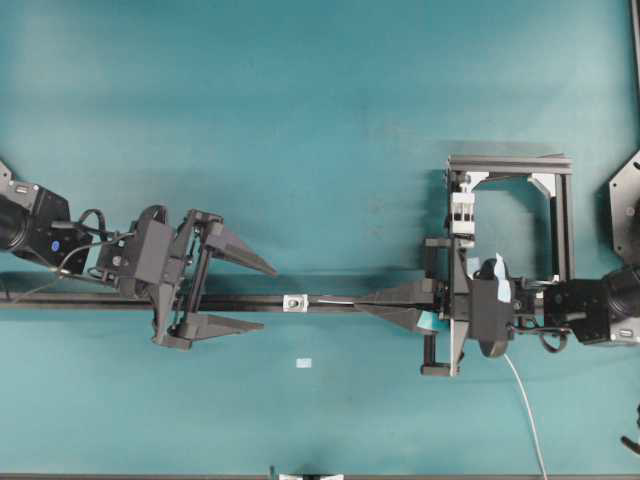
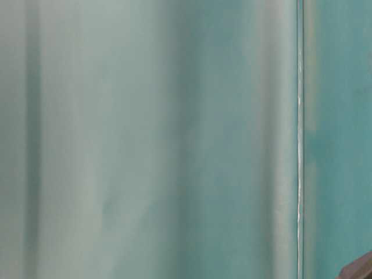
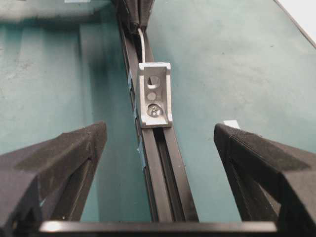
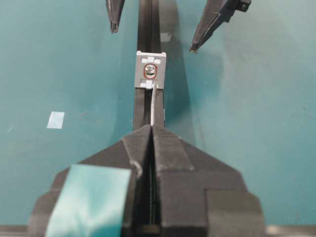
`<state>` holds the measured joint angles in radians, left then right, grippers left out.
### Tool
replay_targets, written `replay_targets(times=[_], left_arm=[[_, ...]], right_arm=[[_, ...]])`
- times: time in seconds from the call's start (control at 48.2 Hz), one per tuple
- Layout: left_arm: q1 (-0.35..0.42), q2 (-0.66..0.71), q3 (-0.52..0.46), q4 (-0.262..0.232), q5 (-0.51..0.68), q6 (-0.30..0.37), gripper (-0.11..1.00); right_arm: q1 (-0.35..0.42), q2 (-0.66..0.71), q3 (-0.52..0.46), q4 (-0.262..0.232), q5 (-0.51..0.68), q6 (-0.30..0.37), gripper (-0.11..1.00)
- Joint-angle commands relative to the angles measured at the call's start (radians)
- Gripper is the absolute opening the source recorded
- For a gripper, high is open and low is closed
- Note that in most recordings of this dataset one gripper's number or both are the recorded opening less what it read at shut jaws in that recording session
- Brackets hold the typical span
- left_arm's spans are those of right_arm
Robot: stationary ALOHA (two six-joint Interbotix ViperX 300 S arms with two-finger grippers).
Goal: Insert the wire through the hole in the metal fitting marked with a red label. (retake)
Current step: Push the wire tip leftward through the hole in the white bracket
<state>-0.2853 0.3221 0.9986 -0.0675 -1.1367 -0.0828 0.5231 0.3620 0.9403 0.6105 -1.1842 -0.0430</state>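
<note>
The metal fitting (image 1: 294, 302) is a small silver bracket on the black rail (image 1: 230, 301). In the right wrist view a red ring marks the hole (image 4: 149, 71) on the fitting (image 4: 150, 61). My right gripper (image 4: 151, 127) is shut on the wire (image 4: 155, 101), whose tip meets the fitting's face just below the ring. From the left wrist view the wire (image 3: 141, 44) runs behind the fitting (image 3: 155, 96), and nothing pokes through the hole (image 3: 155, 80). My left gripper (image 1: 268, 297) is open, astride the rail just left of the fitting, touching nothing.
A black frame (image 1: 562, 215) with a white clamp block (image 1: 462, 212) stands behind the right arm. A small white tape scrap (image 1: 304, 363) lies in front of the rail. The wire's loose length (image 1: 526, 405) trails to the front edge. The table-level view is only blurred teal.
</note>
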Motion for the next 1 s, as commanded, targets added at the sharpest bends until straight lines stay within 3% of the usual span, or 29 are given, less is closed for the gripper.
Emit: replay_targets(times=[0.0, 0.974], left_arm=[[0.002, -0.014, -0.015, -0.002, -0.003, -0.006, 0.67], [0.002, -0.014, -0.040, -0.002, 0.021, -0.012, 0.67]], right_arm=[[0.006, -0.015, -0.011, -0.003, -0.009, 0.002, 0.03], [-0.003, 0.020, -0.044, -0.003, -0.023, -0.008, 0.03]])
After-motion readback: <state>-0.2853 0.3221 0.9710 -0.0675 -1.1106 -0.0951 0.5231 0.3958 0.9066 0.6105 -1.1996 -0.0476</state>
